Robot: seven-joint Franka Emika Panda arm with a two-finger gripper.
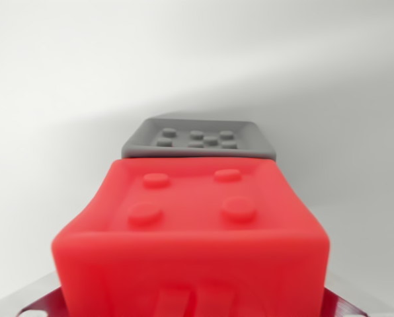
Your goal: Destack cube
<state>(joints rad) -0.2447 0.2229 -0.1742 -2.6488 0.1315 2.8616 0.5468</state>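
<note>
A red cube [190, 224] with four round studs on top fills the lower half of the wrist view, very close to the camera and blurred. Its sides bow in as if squeezed. It sits in my gripper [194, 300], of which only shiny metal edges [26, 304] show at the bottom corners. The fingertips are hidden by the cube. Behind it, farther from the camera, a grey cube [198, 139] with several small studs rests on the white surface [51, 99], apart from the red one.
A plain white surface and backdrop surround both cubes. A soft shadow [316, 119] falls to the wrist view's right of the grey cube.
</note>
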